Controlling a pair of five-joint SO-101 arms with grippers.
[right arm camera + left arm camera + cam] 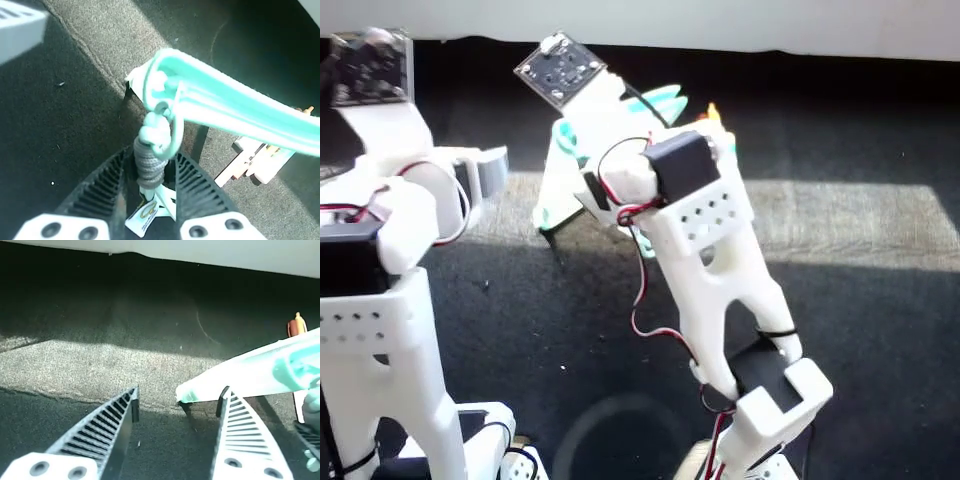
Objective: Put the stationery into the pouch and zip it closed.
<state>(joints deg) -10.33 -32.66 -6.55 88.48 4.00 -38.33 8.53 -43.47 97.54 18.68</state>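
Pinching pouch (pixel 235 112) zip cord (pixel 149 162), right fingers (pixel 200 192)

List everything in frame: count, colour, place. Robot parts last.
pouch: 1, white with teal zip edge, lifted over the mat, hanging by its cord
zip pull cord: 1, grey and teal, at the pouch's near end
stationery: count unclear, white and tan, under the pouch's far end
orange tip: 1, sticking up beyond the pouch
mat: 1, dark grey, part sunlit
white strip: 1, along the mat's far side
left gripper: white and black, open, low beside the pouch's corner
right gripper: white and black, shut on the cord
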